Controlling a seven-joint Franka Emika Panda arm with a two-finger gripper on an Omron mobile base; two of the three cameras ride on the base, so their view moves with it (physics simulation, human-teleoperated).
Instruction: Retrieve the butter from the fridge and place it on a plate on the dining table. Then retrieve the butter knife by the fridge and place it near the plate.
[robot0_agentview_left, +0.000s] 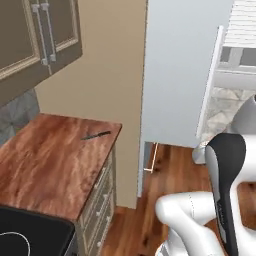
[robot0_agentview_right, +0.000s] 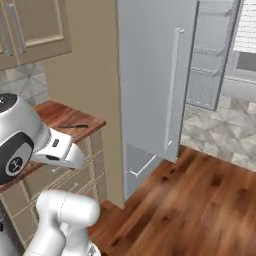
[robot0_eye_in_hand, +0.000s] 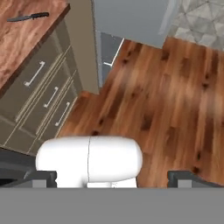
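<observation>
The butter knife (robot0_agentview_left: 96, 135) (robot0_agentview_right: 74, 126) (robot0_eye_in_hand: 28, 17) is slim and dark. It lies flat near the far corner of the wood-topped counter (robot0_agentview_left: 50, 165), beside the beige side panel next to the fridge (robot0_agentview_left: 180, 75) (robot0_agentview_right: 150, 75). A pale grey fridge door with a long white handle (robot0_agentview_right: 174, 90) stands swung open, and door shelves (robot0_agentview_right: 210, 55) show past it. My gripper (robot0_eye_in_hand: 113, 177) is open with nothing between its fingertips (robot0_eye_in_hand: 41, 177). It hangs high over the wooden floor, well apart from the knife. The butter, plate and dining table are out of view.
Beige drawers (robot0_eye_in_hand: 43, 96) face the floor under the counter. Upper cabinets (robot0_agentview_left: 40, 35) hang above it. A black cooktop (robot0_agentview_left: 25, 235) sits at the counter's near end. Wooden floor (robot0_agentview_right: 200, 200) spreads before the fridge, with grey tiles (robot0_agentview_right: 225, 135) beyond.
</observation>
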